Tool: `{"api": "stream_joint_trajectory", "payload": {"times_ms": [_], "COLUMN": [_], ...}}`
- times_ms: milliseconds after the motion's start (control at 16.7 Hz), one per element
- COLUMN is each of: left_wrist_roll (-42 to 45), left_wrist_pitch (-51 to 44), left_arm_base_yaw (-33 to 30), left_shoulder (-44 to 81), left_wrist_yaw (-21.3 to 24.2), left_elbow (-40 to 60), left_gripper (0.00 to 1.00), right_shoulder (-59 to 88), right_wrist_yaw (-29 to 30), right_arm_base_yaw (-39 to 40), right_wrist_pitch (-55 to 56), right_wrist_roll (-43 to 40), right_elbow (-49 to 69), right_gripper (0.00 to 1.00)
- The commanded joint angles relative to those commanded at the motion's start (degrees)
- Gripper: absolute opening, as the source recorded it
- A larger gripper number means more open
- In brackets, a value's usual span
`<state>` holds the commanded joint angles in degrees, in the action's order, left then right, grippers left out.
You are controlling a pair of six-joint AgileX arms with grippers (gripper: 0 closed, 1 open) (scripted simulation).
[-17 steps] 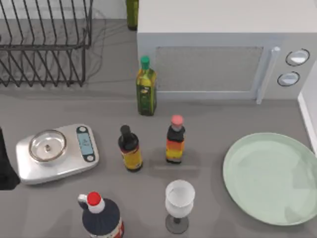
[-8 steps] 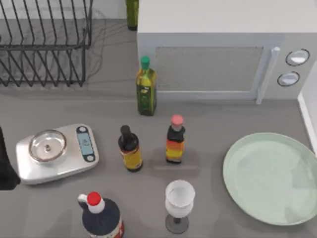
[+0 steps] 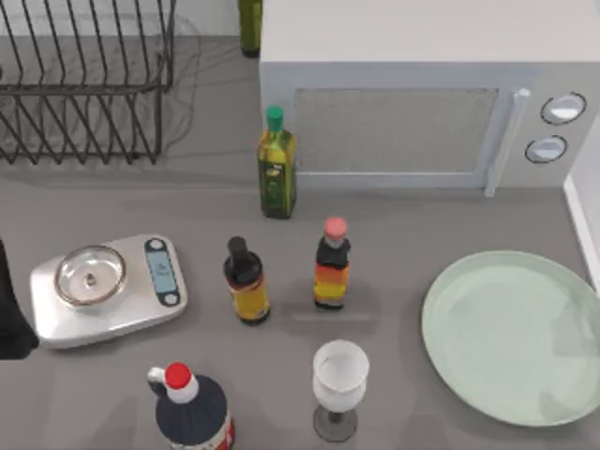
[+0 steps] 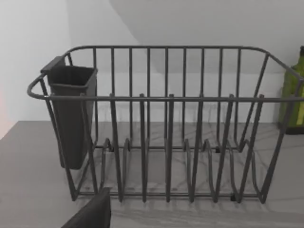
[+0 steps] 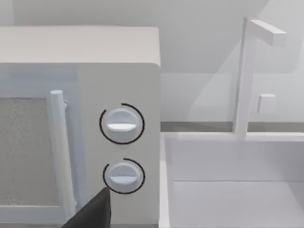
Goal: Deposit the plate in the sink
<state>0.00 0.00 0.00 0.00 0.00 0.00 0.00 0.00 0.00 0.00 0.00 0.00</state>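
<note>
The large pale mint-green plate point(image 3: 514, 336) lies flat on the grey counter at the right, below the microwave. The sink's straight white rim point(image 3: 580, 223) runs along the right edge, just beside the plate. In the right wrist view the sink point(image 5: 228, 190) is a pale basin with a white faucet point(image 5: 248, 71) behind it, next to the microwave's knobs. A dark piece of my right gripper point(image 5: 92, 213) sits at that view's edge. My left arm point(image 3: 7, 314) is parked at the far left, and a dark part of its gripper point(image 4: 92, 213) faces the dish rack.
The white microwave point(image 3: 412, 112) stands at the back. Left of the plate are a wine glass point(image 3: 338, 386), a red-capped bottle point(image 3: 331, 264), a dark bottle point(image 3: 246, 281) and an oil bottle point(image 3: 276, 164). A scale point(image 3: 108, 289) and a wire dish rack point(image 3: 84, 80) are at the left.
</note>
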Motion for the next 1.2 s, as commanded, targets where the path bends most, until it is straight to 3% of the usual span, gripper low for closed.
{"api": "stream_joint_trajectory", "payload": {"times_ms": [300, 540, 1200], "left_wrist_roll": [0.0, 0.0, 0.0], "left_wrist_pitch": [0.0, 0.0, 0.0], "left_arm_base_yaw": [0.0, 0.0, 0.0], "left_shoulder": [0.0, 0.0, 0.0], "left_wrist_yaw": [0.0, 0.0, 0.0], "left_elbow": [0.0, 0.0, 0.0], "left_gripper": [1.0, 1.0, 1.0], "right_shoulder": [0.6, 9.1, 66.9], "right_wrist_yaw": [0.0, 0.0, 0.0], "right_arm_base_yaw": [0.3, 3.6, 22.9], "right_wrist_pitch": [-0.4, -6.3, -39.8], "right_wrist_roll": [0.3, 3.7, 23.4], "right_elbow": [0.6, 8.1, 50.8], "right_gripper": [1.0, 1.0, 1.0]}}
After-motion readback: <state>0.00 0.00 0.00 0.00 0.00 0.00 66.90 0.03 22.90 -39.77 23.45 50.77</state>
